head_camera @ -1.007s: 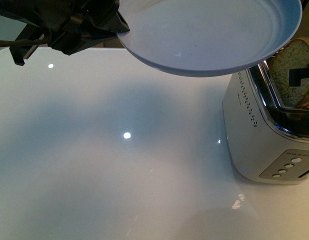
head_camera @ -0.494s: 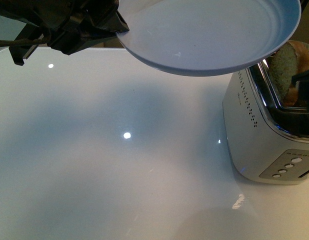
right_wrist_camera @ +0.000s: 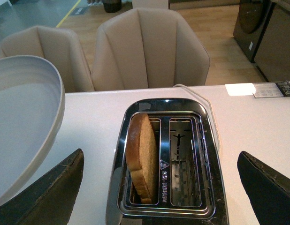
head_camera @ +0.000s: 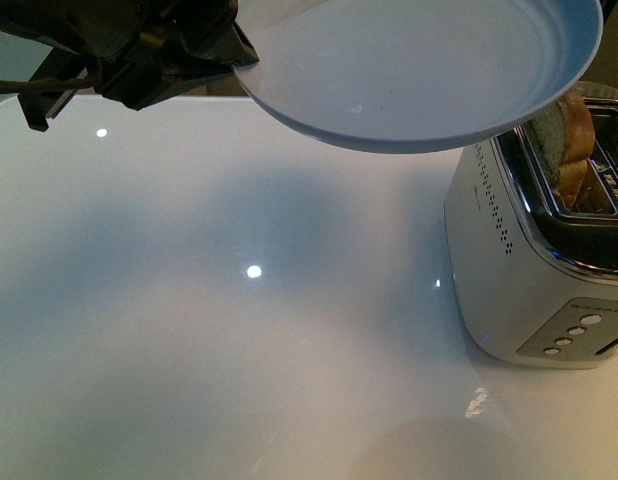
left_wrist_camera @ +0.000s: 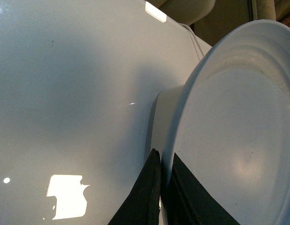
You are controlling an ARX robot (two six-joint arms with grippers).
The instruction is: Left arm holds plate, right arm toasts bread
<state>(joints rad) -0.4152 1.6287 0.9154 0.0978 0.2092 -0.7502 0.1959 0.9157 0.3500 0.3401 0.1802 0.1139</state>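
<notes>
My left gripper point(head_camera: 232, 52) is closed on the left rim of the plate point(head_camera: 419, 70), one dark finger point(left_wrist_camera: 144, 197) under the rim and the other over it. The plate hangs in the air at the far side of the white table point(head_camera: 239, 350), tilted a little, and its pale hollow shows only its own surface. Its right edge reaches over the far left corner of the toaster point(head_camera: 509, 270), which stands on the table at the right.

The bread point(right_wrist_camera: 141, 154) stands on edge in the toaster's left slot, the one nearer the plate, with its rounded crust well above the chrome top. The right slot shows only its wire guides.

My right gripper point(right_wrist_camera: 160, 153) hovers above the toaster with its fingers spread wide to either side, gripping nothing and touching neither bread nor toaster.
</notes>
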